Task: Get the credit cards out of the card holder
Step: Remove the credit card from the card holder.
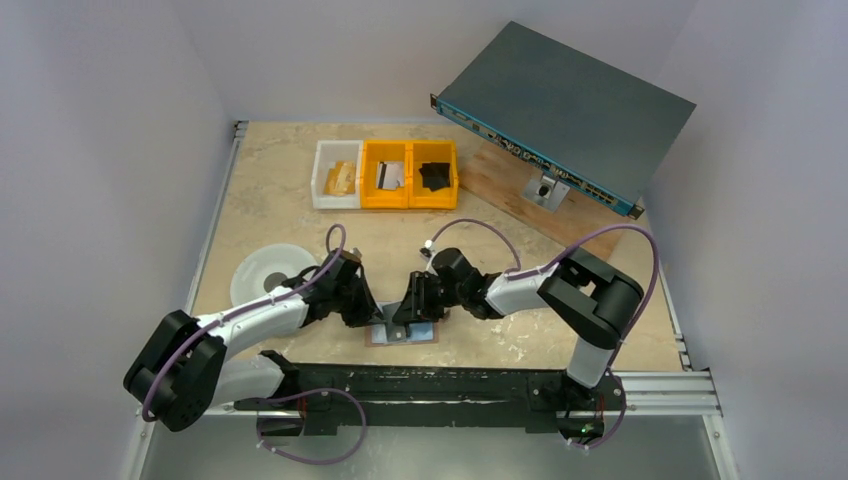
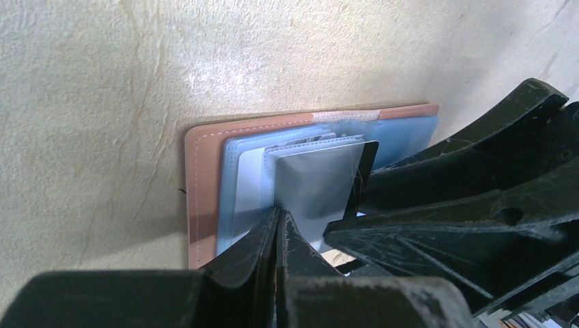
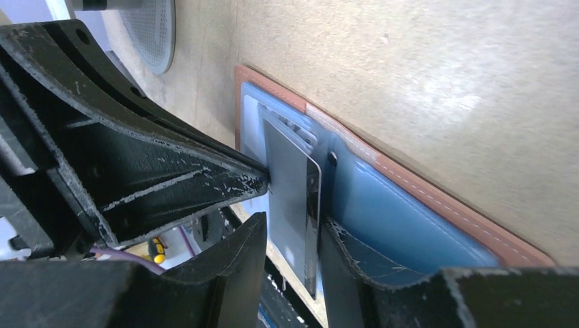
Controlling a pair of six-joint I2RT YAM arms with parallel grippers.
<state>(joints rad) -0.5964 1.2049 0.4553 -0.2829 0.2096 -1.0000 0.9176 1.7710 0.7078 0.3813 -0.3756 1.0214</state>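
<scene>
The card holder (image 1: 425, 334) lies open and flat near the table's front edge, with a pinkish-tan rim (image 2: 205, 178) and pale blue inner faces (image 3: 410, 205). A silver credit card (image 2: 317, 184) stands up out of its sleeves and is seen nearly edge-on in the right wrist view (image 3: 290, 184). A darker card edge (image 2: 369, 167) shows behind it. My left gripper (image 2: 278, 217), (image 1: 378, 318) is shut, pinching the card's lower corner. My right gripper (image 3: 292, 222), (image 1: 408, 314) is open with one finger on each side of the card. Its right finger (image 3: 341, 253) rests on the blue face.
At the back stand a white bin (image 1: 335, 175) and two yellow bins (image 1: 410, 175). A white plate (image 1: 268, 272) lies behind the left arm. A grey equipment box (image 1: 565, 100) on a wooden board (image 1: 505, 180) sits at the back right. The black rail (image 1: 450, 385) runs along the front.
</scene>
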